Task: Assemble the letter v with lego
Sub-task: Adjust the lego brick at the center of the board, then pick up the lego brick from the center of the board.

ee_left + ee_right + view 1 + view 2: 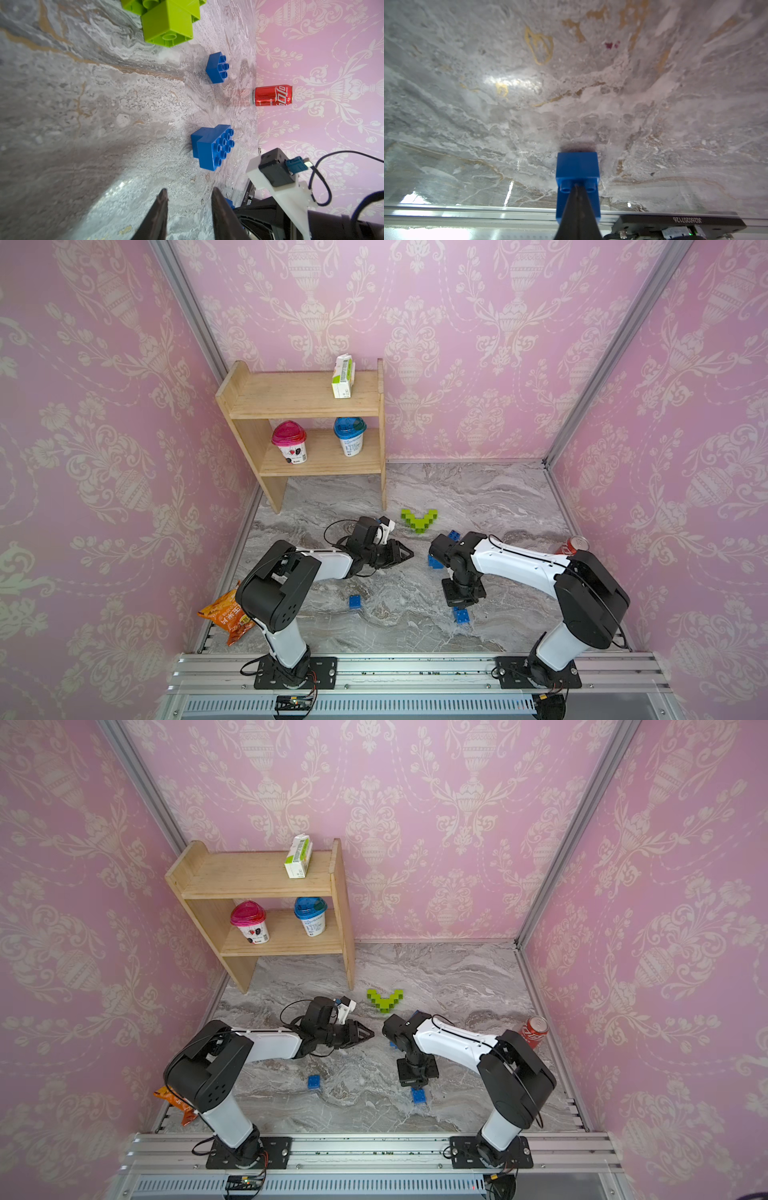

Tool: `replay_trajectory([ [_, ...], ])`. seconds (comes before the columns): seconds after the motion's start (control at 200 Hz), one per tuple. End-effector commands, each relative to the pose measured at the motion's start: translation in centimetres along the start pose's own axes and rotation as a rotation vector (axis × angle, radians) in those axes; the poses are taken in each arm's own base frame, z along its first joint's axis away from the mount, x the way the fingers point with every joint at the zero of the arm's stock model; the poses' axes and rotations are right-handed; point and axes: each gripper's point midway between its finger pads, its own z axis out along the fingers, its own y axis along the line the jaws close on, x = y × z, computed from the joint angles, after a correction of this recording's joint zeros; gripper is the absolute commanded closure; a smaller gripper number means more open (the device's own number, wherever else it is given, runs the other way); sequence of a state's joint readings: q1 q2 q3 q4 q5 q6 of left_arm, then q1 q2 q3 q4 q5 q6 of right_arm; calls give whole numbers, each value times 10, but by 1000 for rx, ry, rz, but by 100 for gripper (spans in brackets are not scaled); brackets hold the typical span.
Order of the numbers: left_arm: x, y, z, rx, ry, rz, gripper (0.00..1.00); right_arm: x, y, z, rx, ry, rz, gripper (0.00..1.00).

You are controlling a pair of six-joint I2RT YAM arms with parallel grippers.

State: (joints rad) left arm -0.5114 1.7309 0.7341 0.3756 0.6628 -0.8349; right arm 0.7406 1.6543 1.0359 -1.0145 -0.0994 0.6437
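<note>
little wooden shelf at the back, white-and-green carton up top, pink-lidded cup and blue-lidded cup side by side below, red soda can upright near the right wall, orange snack bag at the marble tabletop's left edge

A: Where do the top views sit?
B: High above the silver aluminium rail, both looking steeply down on the lime-green V of studded plastic bricks and the whole grey marbled tabletop.
A: The wrist cameras?
B: The left one skims low beside that V, facing the red metal soda can. The right one looks closely down at a blue studded plastic brick, railward of the V.
</note>
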Motion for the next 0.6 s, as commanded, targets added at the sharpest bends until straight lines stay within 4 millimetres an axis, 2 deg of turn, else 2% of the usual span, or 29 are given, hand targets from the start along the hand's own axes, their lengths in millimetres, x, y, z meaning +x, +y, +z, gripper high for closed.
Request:
replay_trajectory([
  [0.0, -11, -4, -5, -4, -38, 27, 63, -10, 1, -4, 4, -15, -17, 96],
  [0.065, -10, -4, -5, -5, -36, 23, 63, -14, 1, -7, 5, -30, -21, 94],
  [0.125, -10, -4, -6, -5, -37, 24, 63, -18, 0, -15, 10, -59, -24, 87],
  [0.205, -11, -5, -6, -5, -40, 26, 63, -19, -3, -26, -2, -109, -18, 68],
  [0.275, -11, -6, -6, -6, -41, 27, 63, -14, -4, -34, -20, -165, -36, 41],
  [0.31, -12, -6, -6, -5, -41, 28, 63, -9, -3, -37, -20, -188, -51, 32],
  [0.425, -13, -9, -5, 3, -45, 29, 61, 11, -5, -27, -1, -219, -59, 27],
  [0.48, -12, -11, -5, 8, -45, 29, 55, 17, -1, -18, -19, -231, -57, 19],
  [0.51, -12, -13, -4, 12, -45, 30, 51, 18, 1, -14, -31, -242, -54, 16],
  [0.595, -9, -13, -1, 14, -40, 28, 45, 18, 1, -6, -38, -255, -35, 15],
])
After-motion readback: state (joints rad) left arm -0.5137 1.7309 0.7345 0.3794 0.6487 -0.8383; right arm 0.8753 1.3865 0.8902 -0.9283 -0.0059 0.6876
